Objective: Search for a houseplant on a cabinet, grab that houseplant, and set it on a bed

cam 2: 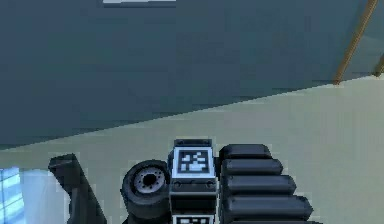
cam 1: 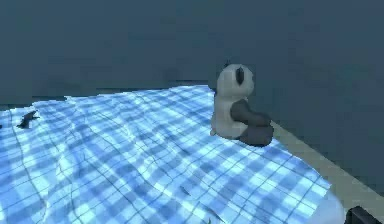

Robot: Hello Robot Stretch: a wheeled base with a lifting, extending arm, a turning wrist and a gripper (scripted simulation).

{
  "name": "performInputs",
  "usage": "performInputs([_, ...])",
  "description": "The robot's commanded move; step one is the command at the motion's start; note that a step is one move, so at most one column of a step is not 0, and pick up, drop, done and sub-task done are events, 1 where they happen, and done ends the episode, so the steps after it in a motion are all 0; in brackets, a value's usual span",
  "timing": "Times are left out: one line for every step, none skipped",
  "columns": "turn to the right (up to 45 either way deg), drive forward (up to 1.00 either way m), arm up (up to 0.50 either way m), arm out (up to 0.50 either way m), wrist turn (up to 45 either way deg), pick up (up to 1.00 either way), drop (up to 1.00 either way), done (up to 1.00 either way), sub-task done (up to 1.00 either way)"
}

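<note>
Stretch body, arm side view: finish and markings.
Arm (cam 2: pixel 258 185): near-black square bar built of stacked, round-edged segments, each with a faint lighter sheen along its top edge. Marker square (cam 2: pixel 195 162): white, with a black blocky pattern, set in a dark frame. The top edge of a second white square (cam 2: pixel 194 219) shows just below it. Wrist (cam 2: pixel 148 187): dark, drum-like round body with a grey ring and a darker hub on its face. Left of it is a flat angled strip (cam 2: pixel 76 183), matte charcoal; which part this is cannot be told.

panda toy (cam 1: pixel 238 104) (seated) on blue checked bed (cam 1: pixel 150 160)
</note>
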Motion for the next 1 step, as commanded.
performInputs([-45.0, 0.0, 0.0, 0.0, 0.0, 0.0, 0.0, 0.0, 0.0])
